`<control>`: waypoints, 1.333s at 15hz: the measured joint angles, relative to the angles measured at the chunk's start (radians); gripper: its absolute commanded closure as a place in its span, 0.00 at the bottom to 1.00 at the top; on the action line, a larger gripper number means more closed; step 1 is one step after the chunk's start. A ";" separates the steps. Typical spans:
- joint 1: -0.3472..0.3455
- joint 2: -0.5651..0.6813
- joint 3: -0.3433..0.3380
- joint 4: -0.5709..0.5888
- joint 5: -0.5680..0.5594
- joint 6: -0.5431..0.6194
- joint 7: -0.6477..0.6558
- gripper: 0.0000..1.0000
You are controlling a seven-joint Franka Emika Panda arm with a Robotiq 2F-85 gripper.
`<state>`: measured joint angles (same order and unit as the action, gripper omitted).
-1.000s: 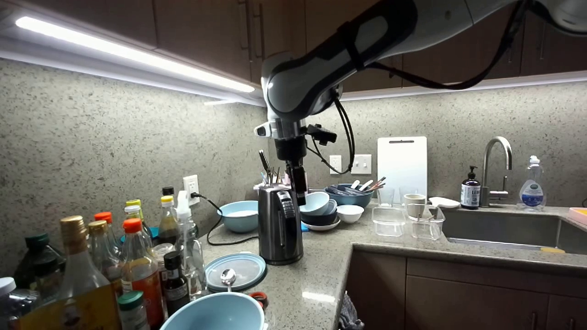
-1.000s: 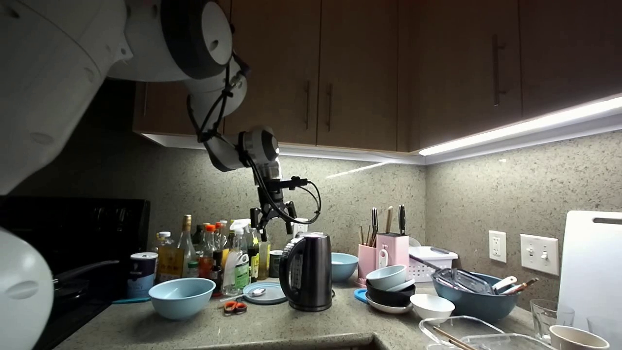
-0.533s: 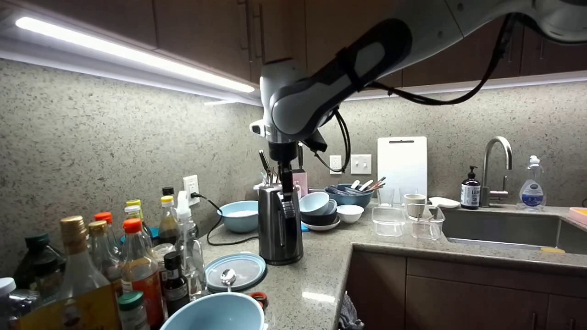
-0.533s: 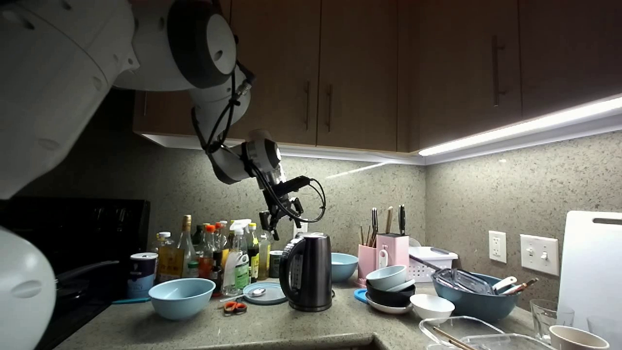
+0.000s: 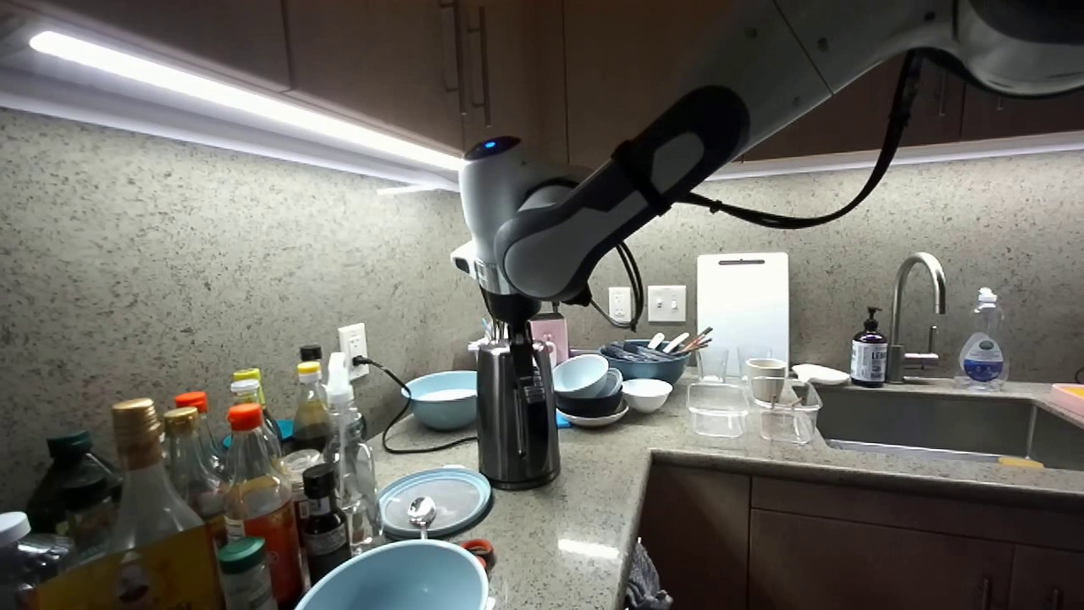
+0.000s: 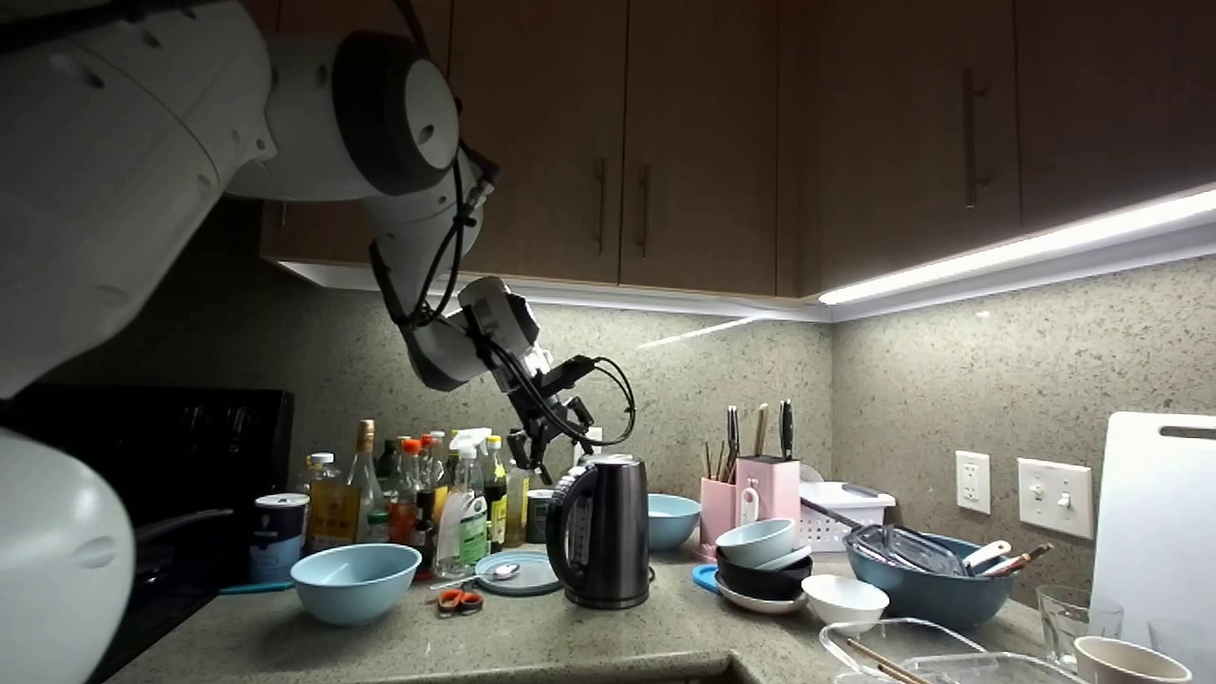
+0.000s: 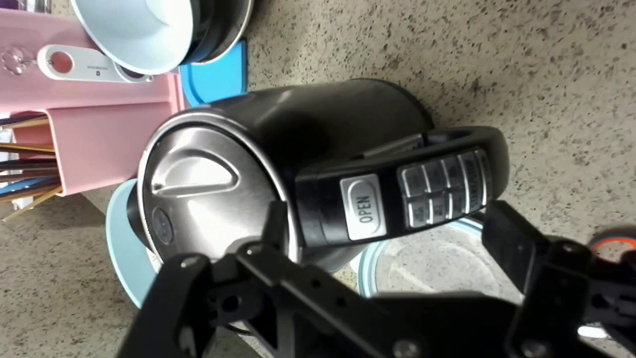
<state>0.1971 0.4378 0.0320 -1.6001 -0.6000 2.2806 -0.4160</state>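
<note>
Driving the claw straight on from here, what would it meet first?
Probably the kettle's handle, near its OPEN button: that lies ahead of the open claw in the wrist view. Remaining depth is unclear.

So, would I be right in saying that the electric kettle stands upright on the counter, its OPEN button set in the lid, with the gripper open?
Not quite: the OPEN button sits on the black handle of the electric kettle, not in the lid, as the wrist view shows. The rest holds: the electric kettle stands upright on the counter, and the gripper is open.
</note>
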 measured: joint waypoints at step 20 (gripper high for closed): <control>-0.033 0.023 0.002 -0.006 0.005 0.079 0.033 0.00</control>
<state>0.1640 0.4610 0.0339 -1.6059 -0.5950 2.3593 -0.3828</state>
